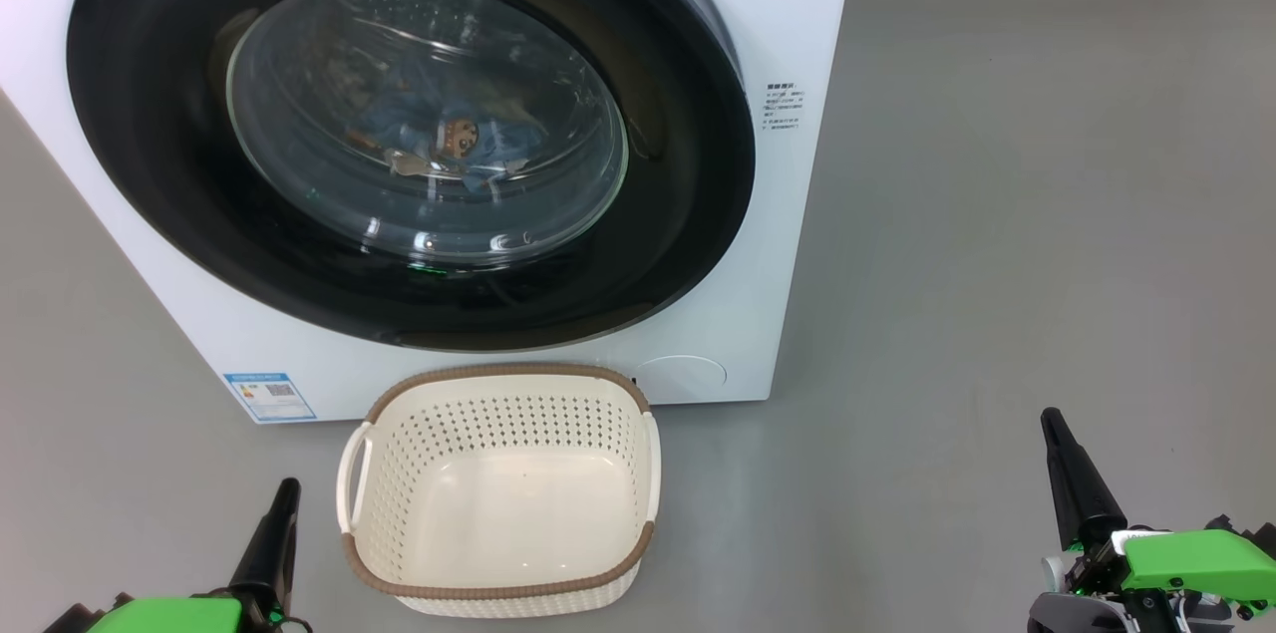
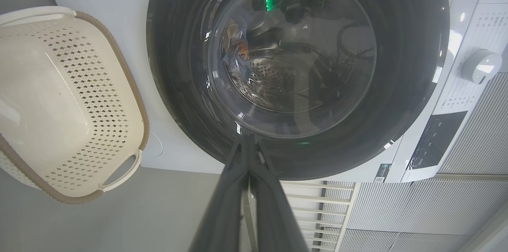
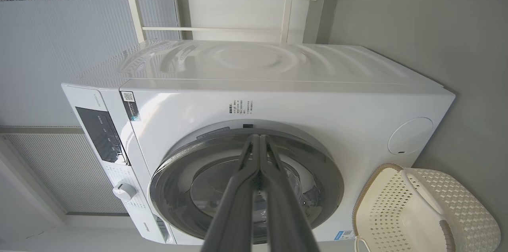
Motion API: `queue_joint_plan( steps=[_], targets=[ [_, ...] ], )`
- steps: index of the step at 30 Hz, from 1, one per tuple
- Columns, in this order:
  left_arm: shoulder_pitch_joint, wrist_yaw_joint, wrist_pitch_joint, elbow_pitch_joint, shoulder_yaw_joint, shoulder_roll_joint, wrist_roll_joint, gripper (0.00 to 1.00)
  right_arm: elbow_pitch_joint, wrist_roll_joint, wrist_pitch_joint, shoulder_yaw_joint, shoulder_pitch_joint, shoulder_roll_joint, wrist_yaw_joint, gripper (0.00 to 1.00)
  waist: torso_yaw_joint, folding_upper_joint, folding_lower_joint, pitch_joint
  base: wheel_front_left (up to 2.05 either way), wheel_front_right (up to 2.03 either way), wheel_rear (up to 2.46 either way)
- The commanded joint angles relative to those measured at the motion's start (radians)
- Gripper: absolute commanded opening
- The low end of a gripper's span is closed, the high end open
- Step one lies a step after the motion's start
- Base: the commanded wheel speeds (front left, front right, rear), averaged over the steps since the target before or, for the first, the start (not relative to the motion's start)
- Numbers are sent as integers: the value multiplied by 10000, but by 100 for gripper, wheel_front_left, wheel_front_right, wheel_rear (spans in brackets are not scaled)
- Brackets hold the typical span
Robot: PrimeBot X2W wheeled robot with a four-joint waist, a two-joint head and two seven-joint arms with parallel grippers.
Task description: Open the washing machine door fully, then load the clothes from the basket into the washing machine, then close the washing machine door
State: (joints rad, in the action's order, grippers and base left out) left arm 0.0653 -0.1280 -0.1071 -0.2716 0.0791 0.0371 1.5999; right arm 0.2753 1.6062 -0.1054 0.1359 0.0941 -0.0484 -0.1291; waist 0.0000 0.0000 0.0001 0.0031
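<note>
- The washing machine door (image 1: 329, 65), a large round one with a wide glossy black rim and a clear domed glass bowl, looks slightly ajar on the big white boxy front-loading washing machine (image 1: 788, 214).
- The clothes (image 1: 454, 143), small soft light-blue garments with an orange and brown cartoon print, lie low in the drum behind the glass.
  - They should handle as light, limp cloth that bunches and drapes. A pinch on a raised fold would serve better than one on a flat edge.
- The small cream perforated plastic basket (image 1: 498, 424) with a brown rim stands on the grey floor (image 1: 997, 214), just near of the machine's front, and holds nothing.
  - It looks stiff but light, so it would likely slide if nudged. The two side handles are the sound places to grasp it.
- The door is probably rigid and fairly weighty on its hinge.
  - The glossy rim looks slippery and the glass dome gives nothing to grip.
  - A pale crescent at the rim's upper right edge seems to be the finger recess, the likely place to hook it.
- The left gripper (image 1: 287, 488) hovers near left of the basket and the right gripper (image 1: 1052, 419) well to its right. Each has its long dark fingers pressed together on nothing.
- Judging by this, the first two steps appear done, and the door still has to be closed.
</note>
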Motion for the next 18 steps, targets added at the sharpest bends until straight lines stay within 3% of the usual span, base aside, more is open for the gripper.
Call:
queue_joint_plan(
  steps=[1,18],
  targets=[
    [426,-27,-62,267,348,131,87,0,-305,23,-79,-220,138,-26,-16,0,0,0,0,0,0,0,0],
    [426,-27,-62,267,347,131,87,0,-305,21,-81,-217,138,-24,-16,0,0,0,0,0,0,0,0]
  ],
)
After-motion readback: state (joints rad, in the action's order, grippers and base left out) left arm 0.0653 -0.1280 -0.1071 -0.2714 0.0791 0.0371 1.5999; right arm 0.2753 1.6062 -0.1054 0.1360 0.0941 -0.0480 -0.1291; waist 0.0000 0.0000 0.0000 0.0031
